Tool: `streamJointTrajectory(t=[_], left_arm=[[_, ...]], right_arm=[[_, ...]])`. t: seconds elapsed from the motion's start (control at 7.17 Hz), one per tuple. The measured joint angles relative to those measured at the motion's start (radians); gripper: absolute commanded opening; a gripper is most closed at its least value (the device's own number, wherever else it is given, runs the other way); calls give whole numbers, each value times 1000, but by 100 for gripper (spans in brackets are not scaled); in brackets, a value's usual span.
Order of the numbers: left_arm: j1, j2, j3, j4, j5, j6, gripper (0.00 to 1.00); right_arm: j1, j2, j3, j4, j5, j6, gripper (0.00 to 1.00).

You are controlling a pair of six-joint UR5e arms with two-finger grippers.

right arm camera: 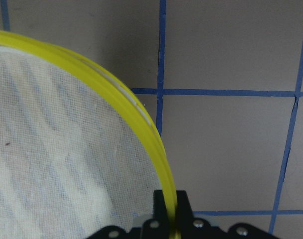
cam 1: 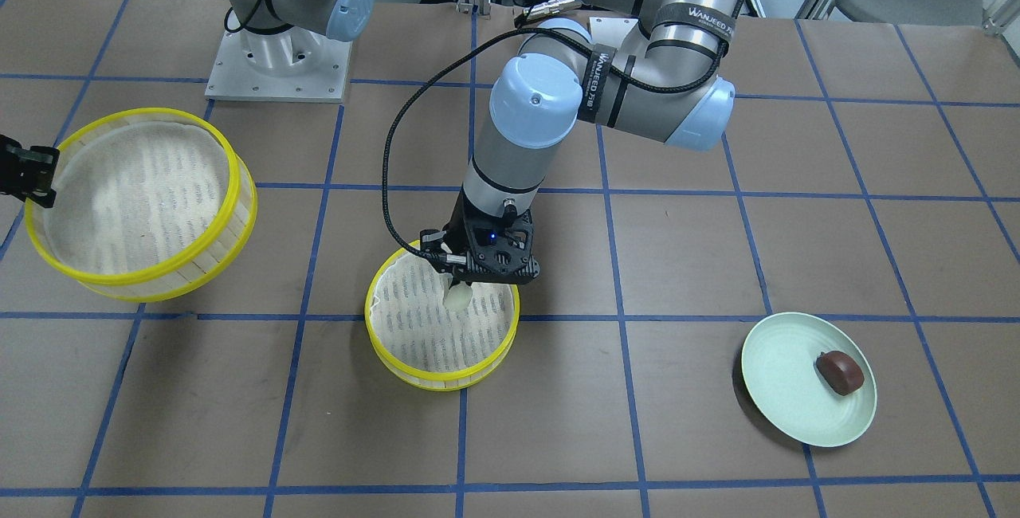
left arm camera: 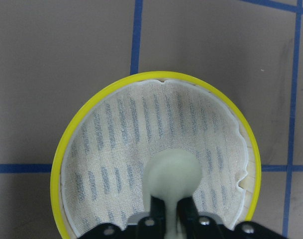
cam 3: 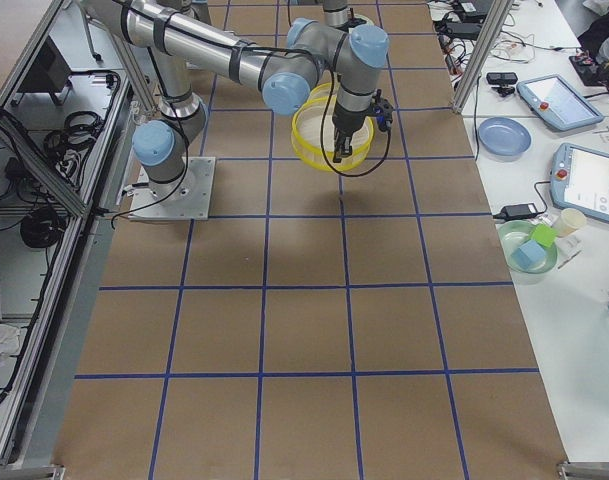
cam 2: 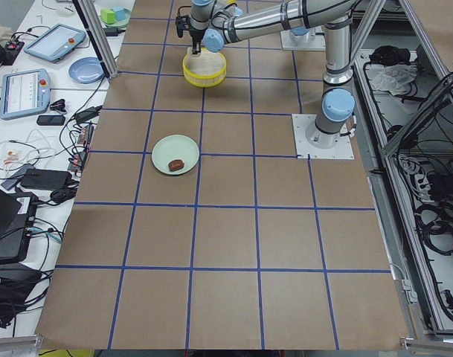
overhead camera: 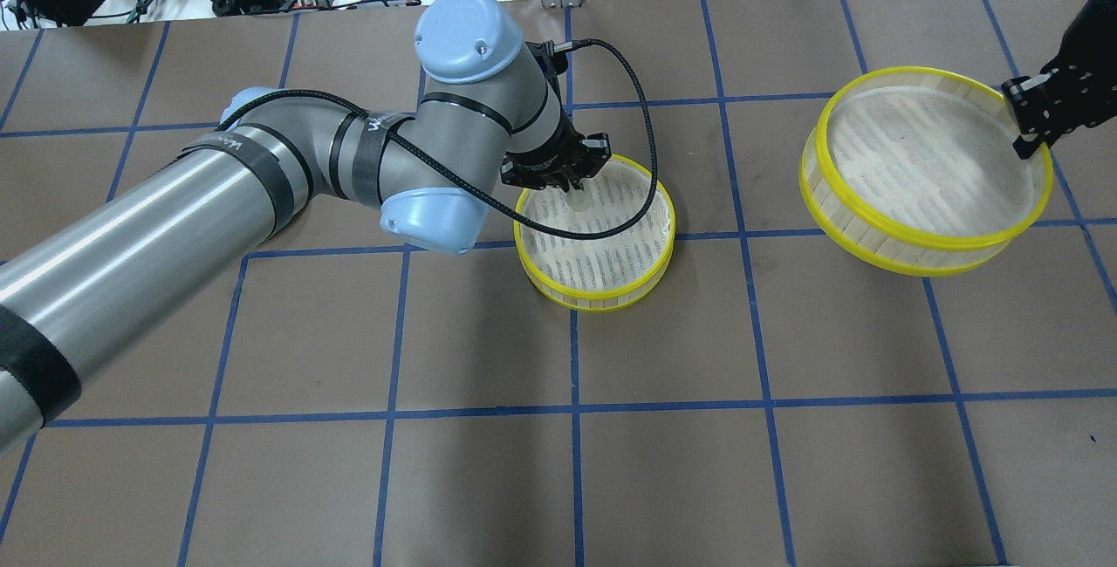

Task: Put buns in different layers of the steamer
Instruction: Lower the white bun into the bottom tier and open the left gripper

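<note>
My left gripper [cam 1: 456,283] is shut on the cream-white bun [cam 1: 459,299] and holds it low over the back part of the middle steamer tier [cam 1: 442,378]. The left wrist view shows the bun [left arm camera: 172,174] between the fingers, above the mesh bottom inside the yellow rim [left arm camera: 61,149]. My right gripper [cam 1: 32,179] is shut on the rim of the second tier [cam 1: 143,279], which hangs tilted off the table; the right wrist view shows its rim [right arm camera: 116,89] pinched. The chocolate-brown bun [cam 1: 838,372] lies on the pale green plate [cam 1: 777,390].
The right arm's base plate [cam 1: 275,76] stands at the robot's side of the table. My left arm [overhead camera: 262,174] reaches across the table's left half, with a black cable [overhead camera: 646,157] looping over the middle tier. Blue tape lines mark a grid on the brown tabletop.
</note>
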Motion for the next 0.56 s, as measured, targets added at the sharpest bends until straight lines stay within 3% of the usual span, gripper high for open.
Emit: streamJointTrajectory(t=[0.56], left_arm=[[-1, -2, 2, -10, 48, 54, 100]], right_arm=[[2, 5, 0, -2, 0, -5, 0]])
